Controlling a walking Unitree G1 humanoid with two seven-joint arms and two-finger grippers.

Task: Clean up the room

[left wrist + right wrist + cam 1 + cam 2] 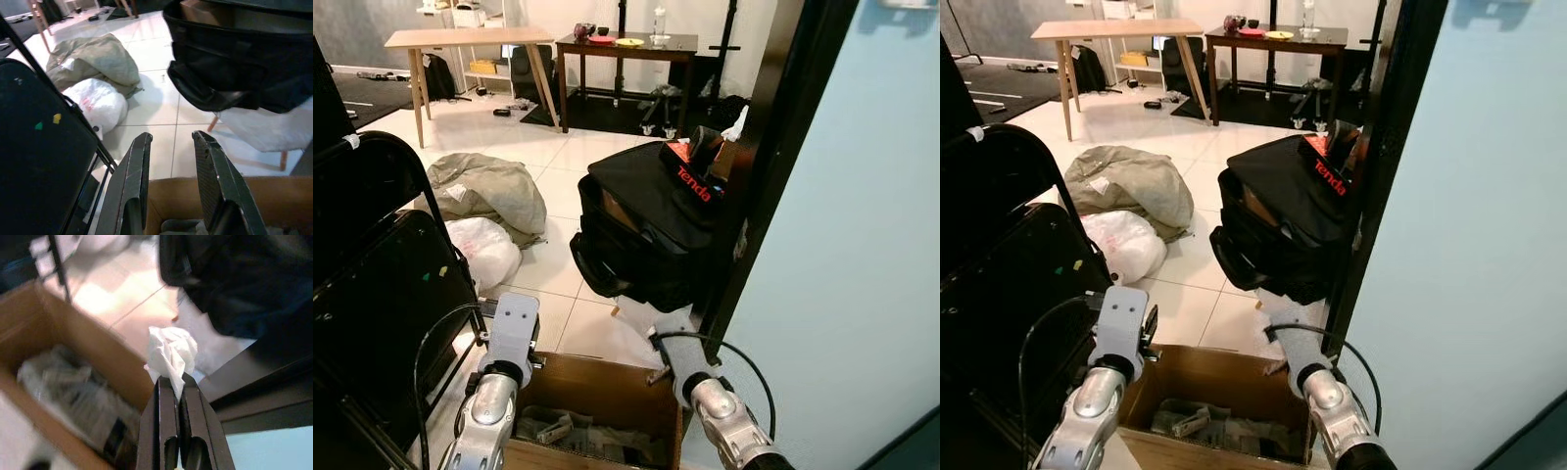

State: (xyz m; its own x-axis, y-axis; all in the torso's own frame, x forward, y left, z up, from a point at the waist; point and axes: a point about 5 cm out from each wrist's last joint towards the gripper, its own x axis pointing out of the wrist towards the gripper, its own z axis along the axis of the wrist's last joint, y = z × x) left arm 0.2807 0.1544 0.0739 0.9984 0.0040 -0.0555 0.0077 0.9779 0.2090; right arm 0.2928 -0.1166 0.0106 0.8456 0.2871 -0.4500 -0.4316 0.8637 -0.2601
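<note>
An open cardboard box (607,374) stands on the floor just in front of me, with crumpled papers and scraps inside. In the right wrist view my right gripper (177,382) is shut on a crumpled white tissue (171,350), held over the box's (128,366) far edge. In the left wrist view my left gripper (171,139) is open with nothing between its fingers, above the box's (274,196) rim on the left side. Both silver arms reach down toward the box in the eye views.
A black bag (646,225) with a red-lettered black carton (690,178) sits on a white stool ahead. A grey-green sack (484,191) and a white plastic bag (487,250) lie left. A black chair frame (372,274) stands close left, a dark door frame (773,147) right, tables (470,39) behind.
</note>
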